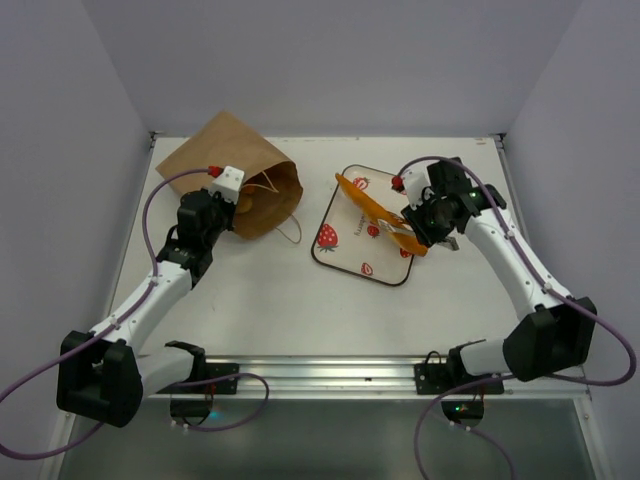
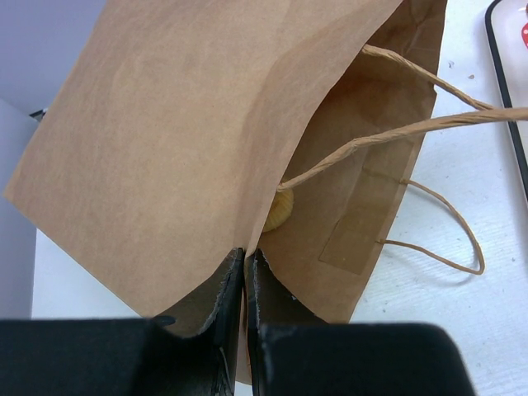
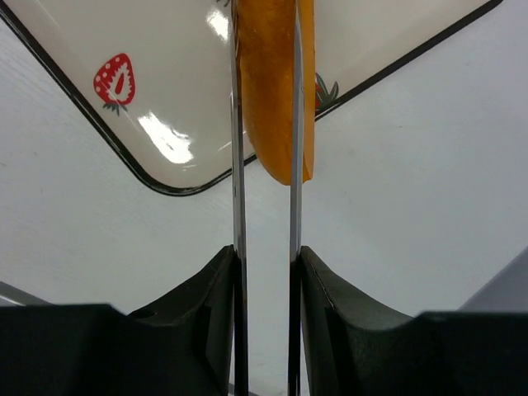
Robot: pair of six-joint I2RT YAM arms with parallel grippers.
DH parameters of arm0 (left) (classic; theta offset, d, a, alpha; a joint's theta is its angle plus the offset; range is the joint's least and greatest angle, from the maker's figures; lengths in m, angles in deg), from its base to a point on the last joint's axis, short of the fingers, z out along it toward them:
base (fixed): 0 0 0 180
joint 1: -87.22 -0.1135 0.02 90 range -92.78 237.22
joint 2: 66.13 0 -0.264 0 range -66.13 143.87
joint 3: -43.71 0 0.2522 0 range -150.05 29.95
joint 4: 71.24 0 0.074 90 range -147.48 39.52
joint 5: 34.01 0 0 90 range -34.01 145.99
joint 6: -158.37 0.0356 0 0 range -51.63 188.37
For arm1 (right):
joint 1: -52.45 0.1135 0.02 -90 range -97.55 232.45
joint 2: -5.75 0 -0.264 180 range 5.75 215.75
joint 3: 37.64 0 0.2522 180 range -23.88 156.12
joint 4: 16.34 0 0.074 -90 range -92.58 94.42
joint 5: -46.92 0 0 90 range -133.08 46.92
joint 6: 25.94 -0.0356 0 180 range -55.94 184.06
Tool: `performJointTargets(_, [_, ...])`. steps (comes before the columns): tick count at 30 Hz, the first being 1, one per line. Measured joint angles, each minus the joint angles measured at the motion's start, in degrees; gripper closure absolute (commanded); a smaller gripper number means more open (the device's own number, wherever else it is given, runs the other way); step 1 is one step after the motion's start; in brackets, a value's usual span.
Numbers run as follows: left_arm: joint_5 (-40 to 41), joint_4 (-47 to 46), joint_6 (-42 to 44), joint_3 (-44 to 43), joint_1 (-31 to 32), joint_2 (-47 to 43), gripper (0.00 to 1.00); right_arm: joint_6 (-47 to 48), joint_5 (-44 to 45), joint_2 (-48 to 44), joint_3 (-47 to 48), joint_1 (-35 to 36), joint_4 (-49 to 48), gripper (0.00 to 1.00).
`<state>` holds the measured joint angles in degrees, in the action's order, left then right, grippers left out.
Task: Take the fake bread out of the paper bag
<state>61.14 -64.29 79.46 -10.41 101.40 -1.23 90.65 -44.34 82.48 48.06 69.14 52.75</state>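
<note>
- While the paper bag (image 1: 225,160) lies on its side at the left of the tabletop (image 1: 280,330), mouth toward the middle, the left tool (image 2: 246,257) is closed, pinching the upper lip of that mouth and holding it agape;
- the right tool (image 1: 412,232) is clamped on a long baguette (image 1: 372,208), one piece of the fake bread, over the strawberry-print tray (image 1: 345,250) and well apart from the bag; whether it touches the tray I cannot tell;
- a pale golden lump (image 2: 279,211) shows just inside the bag, likely another piece; how many more hide deeper I cannot tell;
- by my judgement the task is partly done: the baguette is out but not yet released, and whatever remains inside is left to fetch.
</note>
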Motion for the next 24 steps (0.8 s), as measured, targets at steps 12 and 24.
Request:
performJointTargets(12, [-0.2,0.0,0.0,0.0,0.0,-0.7,0.91,-16.6,-9.3,13.8,8.1,-7.4,-2.8,1.00])
performJointTargets(24, [-0.5,0.0,0.0,0.0,0.0,-1.3,0.91,-17.2,-10.4,15.9,8.2,-8.3,-4.8,0.95])
